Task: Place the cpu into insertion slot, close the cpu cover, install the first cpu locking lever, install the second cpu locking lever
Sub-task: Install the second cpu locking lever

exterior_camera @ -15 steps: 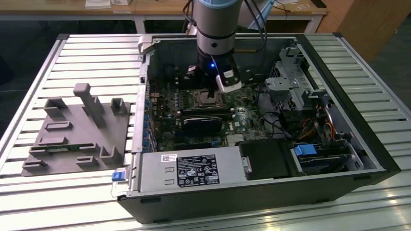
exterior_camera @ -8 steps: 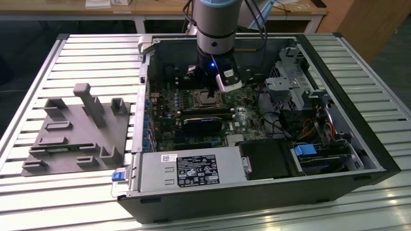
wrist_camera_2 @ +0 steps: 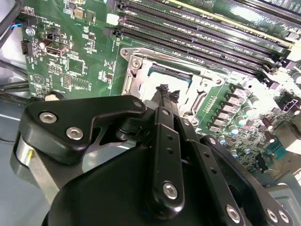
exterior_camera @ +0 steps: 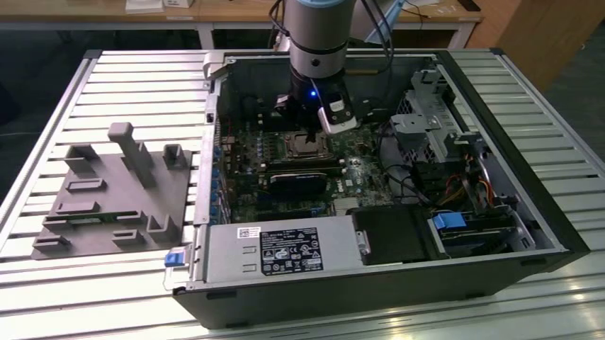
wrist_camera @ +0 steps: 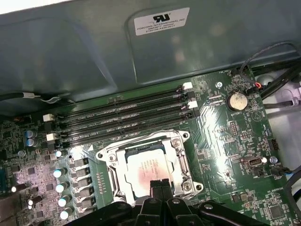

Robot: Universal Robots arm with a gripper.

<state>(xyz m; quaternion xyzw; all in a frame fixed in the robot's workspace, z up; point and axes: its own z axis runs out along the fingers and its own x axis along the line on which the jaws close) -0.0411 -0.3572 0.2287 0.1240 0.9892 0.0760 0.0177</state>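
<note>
Small flat square silver-grey cpu (wrist_camera: 146, 165): seated in the black-rimmed insertion slot, framed by the thin silver metal cpu cover (wrist_camera: 178, 141) already lying flat. Directly beneath the black gripper (wrist_camera: 160, 186), jaws pressed together, gripping nothing, at the cover's near edge.

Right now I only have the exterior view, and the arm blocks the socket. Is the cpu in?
Observer: Yes. In the first wrist view the cpu lies flat in place, metal top up.
Operator: Cover?
Observer: The cpu cover is down, with its silver frame around the chip and the top showing through the window.
Operator: Gripper state?
Observer: The gripper has its fingertips together with nothing between them, right at one edge of the cover.
Operator: Levers latched?
Observer: I cannot tell from either wrist view.
</note>
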